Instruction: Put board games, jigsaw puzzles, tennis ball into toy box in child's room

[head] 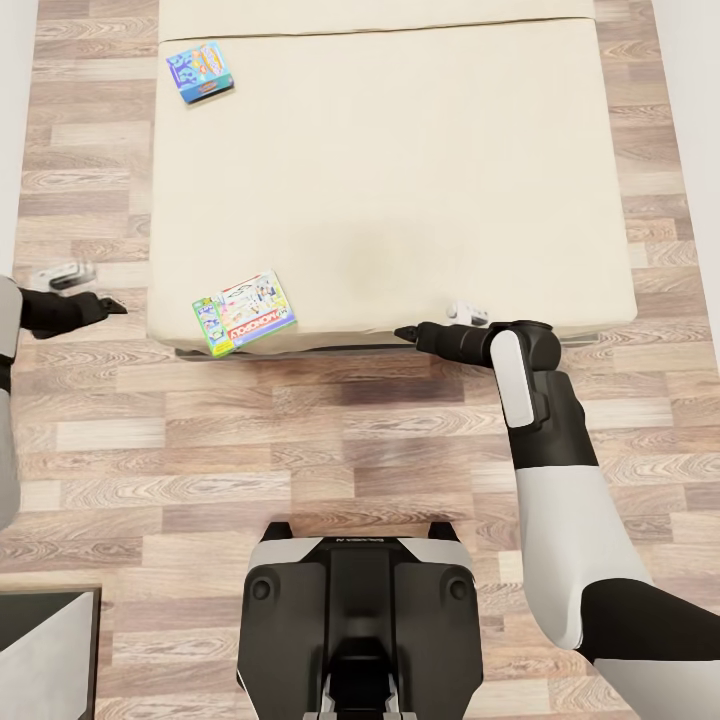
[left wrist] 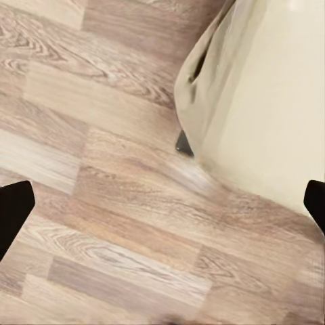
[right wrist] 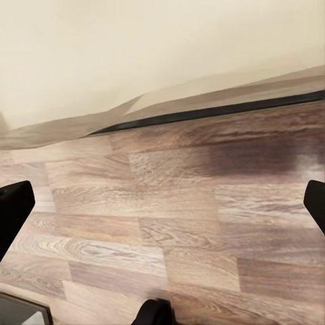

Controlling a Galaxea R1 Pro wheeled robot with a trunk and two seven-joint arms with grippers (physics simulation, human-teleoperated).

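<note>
Head view, looking down on bed point(head: 400, 170): wide cream-beige mattress, plain, grey frame edge showing along near side. Two board games lying flat on it, well apart.

Monopoly box point(head: 244, 311): thin flat rectangle, green border, white centre with cartoon art, red logo band; sits at near-left corner of mattress, slightly skewed, between the two grippers and closer to the left one.

Light blue box point(head: 201, 71): thin, blue with cartoon figures and a yellow-orange patch; at far-left part of mattress, well beyond left gripper point(head: 112, 304), far from right gripper point(head: 404, 333).

Left gripper out over wood-plank floor point(head: 300, 450), off bed's left side, tip pointing toward mattress. In left wrist view, dark fingertips point(left wrist: 13, 210) at opposite frame edges, spread wide, nothing between; floor and mattress corner point(left wrist: 264, 101) ahead.

Right gripper by bed's near edge, pointing left toward Monopoly box, apart from it. Right wrist view: fingertips point(right wrist: 13, 206) likewise wide apart, empty; floor and bed edge point(right wrist: 169, 68) beyond.

Dark grey surface point(head: 45, 650) at lower left of head view, beside robot base.
</note>
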